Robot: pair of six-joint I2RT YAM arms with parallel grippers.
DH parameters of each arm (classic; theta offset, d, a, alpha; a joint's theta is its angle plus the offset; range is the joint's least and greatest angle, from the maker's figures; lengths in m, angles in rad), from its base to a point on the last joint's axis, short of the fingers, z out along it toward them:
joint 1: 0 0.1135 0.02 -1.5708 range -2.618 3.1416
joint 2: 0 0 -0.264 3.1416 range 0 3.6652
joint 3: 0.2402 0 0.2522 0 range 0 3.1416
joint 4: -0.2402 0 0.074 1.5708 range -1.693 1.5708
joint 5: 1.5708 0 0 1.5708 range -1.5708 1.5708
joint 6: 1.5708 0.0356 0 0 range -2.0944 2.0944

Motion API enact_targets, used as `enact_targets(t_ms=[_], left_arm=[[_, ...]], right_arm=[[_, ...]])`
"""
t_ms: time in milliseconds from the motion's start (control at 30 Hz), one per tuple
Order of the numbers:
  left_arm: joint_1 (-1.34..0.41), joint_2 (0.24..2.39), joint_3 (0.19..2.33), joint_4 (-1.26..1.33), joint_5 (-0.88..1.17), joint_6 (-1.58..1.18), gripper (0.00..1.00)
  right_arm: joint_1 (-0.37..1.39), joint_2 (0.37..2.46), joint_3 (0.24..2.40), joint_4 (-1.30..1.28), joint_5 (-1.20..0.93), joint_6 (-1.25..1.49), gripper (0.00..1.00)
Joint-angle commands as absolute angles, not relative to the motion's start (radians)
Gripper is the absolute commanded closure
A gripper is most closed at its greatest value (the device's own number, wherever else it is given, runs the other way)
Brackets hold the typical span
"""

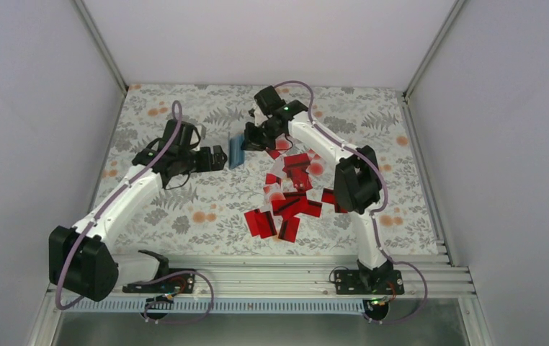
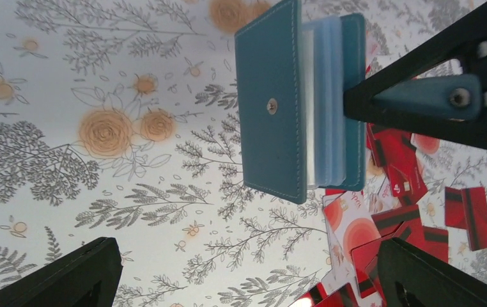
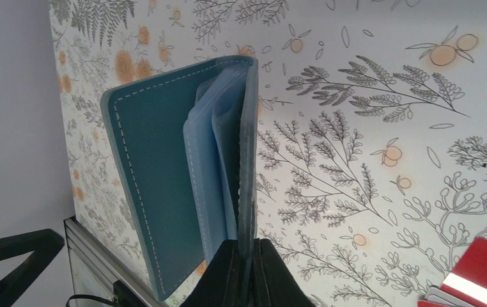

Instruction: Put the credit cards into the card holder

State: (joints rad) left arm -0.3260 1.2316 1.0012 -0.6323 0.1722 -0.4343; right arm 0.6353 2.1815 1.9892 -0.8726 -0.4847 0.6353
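From above, my right gripper [image 1: 252, 138] is pinched on the right side of the card holder [image 1: 237, 151], which stands on edge over the far middle of the table [image 1: 185, 209]. My left gripper [image 1: 219, 157] sits just left of the holder. The credit cards [image 1: 293, 198] lie scattered on the table, nearer and to the right.

In my left wrist view, my left gripper [image 2: 247, 256] is spread wide, both fingers apart from the card holder [image 2: 271, 109]. The holder hangs open, its clear sleeves [image 2: 323, 102] showing. Red credit cards [image 2: 413, 211] lie beyond it.

In my right wrist view, my right gripper [image 3: 246, 272] is clamped on one cover of the card holder [image 3: 151, 192], with the other cover and the clear sleeves [image 3: 209, 160] fanned out to the left.
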Motion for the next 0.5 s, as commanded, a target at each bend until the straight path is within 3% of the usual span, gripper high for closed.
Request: enact_targets(t_ms=[0,300,467], left_arm=[[-0.334,1.270,0.989,-0.566,0.210,-0.397,0.00],[-0.335,1.438,1.042,-0.494,0.259,-0.375,0.00],[-0.336,1.502,1.086,-0.511,0.198,-0.376,0.21]], right_arm=[[0.635,2.176,2.023,-0.912,-0.471,0.618,0.96],[0.633,2.191,2.049,-0.920,-0.500,0.586,0.96],[0.628,2.198,2.045,-0.914,-0.544,0.555,0.96]])
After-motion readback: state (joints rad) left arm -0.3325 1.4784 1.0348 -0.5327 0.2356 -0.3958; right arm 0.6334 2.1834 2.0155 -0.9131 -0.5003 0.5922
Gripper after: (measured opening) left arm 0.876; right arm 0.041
